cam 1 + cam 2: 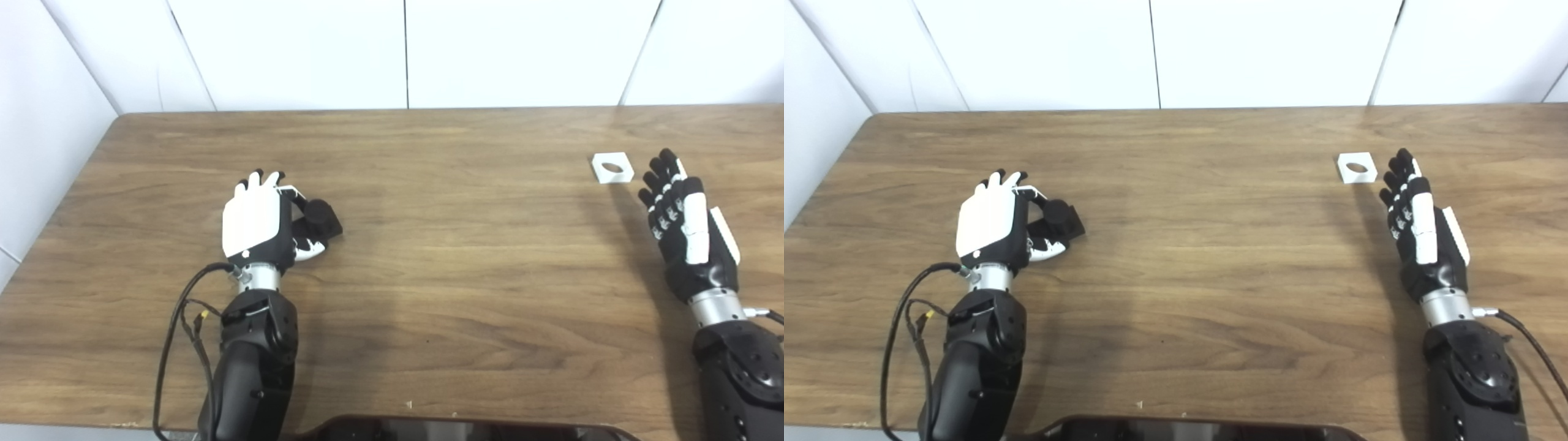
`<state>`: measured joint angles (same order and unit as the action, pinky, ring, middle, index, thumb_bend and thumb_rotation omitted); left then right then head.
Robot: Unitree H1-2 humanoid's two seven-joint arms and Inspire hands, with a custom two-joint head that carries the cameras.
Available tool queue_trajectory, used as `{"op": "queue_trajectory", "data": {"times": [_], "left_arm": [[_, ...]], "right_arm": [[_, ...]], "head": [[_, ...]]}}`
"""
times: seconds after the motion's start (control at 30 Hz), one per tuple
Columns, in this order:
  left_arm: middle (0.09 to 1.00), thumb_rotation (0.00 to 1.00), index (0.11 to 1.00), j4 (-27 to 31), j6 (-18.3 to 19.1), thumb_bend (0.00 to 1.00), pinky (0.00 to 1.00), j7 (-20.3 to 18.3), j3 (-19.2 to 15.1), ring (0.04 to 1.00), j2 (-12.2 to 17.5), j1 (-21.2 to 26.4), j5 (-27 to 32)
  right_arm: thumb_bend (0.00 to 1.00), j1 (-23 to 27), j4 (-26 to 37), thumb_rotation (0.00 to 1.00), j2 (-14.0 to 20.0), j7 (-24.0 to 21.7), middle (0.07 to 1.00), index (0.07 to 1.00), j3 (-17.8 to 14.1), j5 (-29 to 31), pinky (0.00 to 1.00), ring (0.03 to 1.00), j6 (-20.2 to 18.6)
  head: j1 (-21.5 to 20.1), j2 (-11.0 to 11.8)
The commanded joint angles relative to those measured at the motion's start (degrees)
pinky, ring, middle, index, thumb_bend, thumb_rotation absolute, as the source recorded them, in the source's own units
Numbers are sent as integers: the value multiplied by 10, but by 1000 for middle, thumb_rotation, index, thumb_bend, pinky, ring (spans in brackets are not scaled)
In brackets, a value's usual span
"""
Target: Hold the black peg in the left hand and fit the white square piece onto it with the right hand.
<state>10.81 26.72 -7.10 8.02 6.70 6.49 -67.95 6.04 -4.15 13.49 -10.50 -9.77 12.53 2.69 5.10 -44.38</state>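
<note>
Fingers (260,180) of the left robot hand (257,220) are curling around the black peg (320,218) on the left side of the wooden surface (429,257). The peg is sitting between the fingers and the thumb, and its blocky end is sticking out to the right of the palm, low over the wood. Whether the peg is touching the surface cannot be told. The white back of this robot hand is facing up toward the cameras, and a black cable (174,331) is looping beside its forearm.

On the far right, the right robot hand (1421,226) is hovering with its fingers stretched out and slightly apart, gripping nothing. Its fingertips are pointing toward the far edge of the surface. The white square piece (1357,167) is lying flat just beyond and a little to the left of those fingertips, apart from them. A round hole is showing in its middle. White wall panels (404,55) are standing behind the surface.
</note>
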Motion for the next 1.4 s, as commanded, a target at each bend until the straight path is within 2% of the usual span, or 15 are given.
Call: {"op": "queue_trajectory", "data": {"times": [0.0,0.17,0.53,0.77,1.07,1.23,1.37], "left_arm": [[926,63,493,12,-5,509,1000,0,8,1000,6,3,1],[917,63,493,24,-12,509,997,0,21,1000,3,-2,11],[940,66,494,54,-9,508,977,-30,82,1000,-21,-26,-8],[936,64,494,65,-17,509,974,-32,107,1000,-31,-37,-12],[931,65,494,81,-43,508,952,-31,137,1000,-36,-58,2],[922,66,493,81,-61,509,938,-12,150,1000,-42,-72,12],[934,67,494,89,-65,508,955,-27,161,1000,-48,-80,9]], "right_arm": [[537,-24,-23,1000,-20,0,1000,1000,10,2,1000,1000,7],[528,-23,-20,1000,-23,0,1000,1000,11,4,1000,1000,3],[523,-27,-14,1000,-27,0,1000,1000,14,3,1000,1000,-1],[498,-31,-7,1000,-32,3,1000,1000,13,3,1000,1000,-1],[531,-36,-4,1000,-33,1,1000,1000,12,7,1000,1000,-7],[533,-39,1,1000,-35,3,1000,1000,13,6,1000,1000,-11],[552,-40,3,1000,-36,10,1000,1000,15,-5,1000,1000,-11]], "head": [[0,-1],[-1,-2],[-6,-5],[-14,-7],[-22,-8],[-27,-9],[-31,-9]]}}
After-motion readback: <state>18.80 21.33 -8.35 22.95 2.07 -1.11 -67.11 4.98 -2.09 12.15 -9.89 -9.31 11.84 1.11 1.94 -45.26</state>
